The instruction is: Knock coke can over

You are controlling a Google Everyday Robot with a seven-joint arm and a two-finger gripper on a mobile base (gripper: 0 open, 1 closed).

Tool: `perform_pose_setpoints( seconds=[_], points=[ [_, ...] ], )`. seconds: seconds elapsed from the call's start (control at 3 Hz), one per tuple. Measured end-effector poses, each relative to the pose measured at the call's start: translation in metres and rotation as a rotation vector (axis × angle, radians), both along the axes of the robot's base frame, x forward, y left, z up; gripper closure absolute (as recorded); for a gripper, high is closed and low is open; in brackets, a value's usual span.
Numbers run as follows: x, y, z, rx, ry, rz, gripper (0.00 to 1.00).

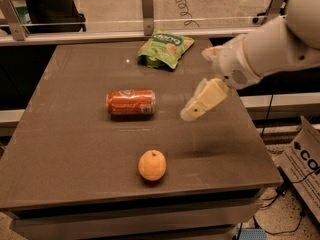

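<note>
The red coke can (131, 102) lies on its side on the brown table (75, 149), left of centre, with its silver end to the right. My gripper (192, 113) hangs above the table to the right of the can, well apart from it, with nothing in it. The white arm reaches in from the upper right.
A round orange fruit (152, 165) sits near the table's front edge. A green snack bag (165, 48) lies at the back of the table. A cardboard box (302, 166) stands on the floor at the right. A glass rail runs behind the table.
</note>
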State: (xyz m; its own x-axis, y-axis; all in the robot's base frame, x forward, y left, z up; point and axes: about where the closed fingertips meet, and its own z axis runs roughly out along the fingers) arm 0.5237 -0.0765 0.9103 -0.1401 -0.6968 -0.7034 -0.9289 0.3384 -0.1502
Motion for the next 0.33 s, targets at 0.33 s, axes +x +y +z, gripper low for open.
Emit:
perform_pose_setpoints(
  seconds=[0.33],
  points=[
    [-0.0099, -0.0296, 0.0146, 0.059, -0.050, -0.033, 0.00]
  ],
)
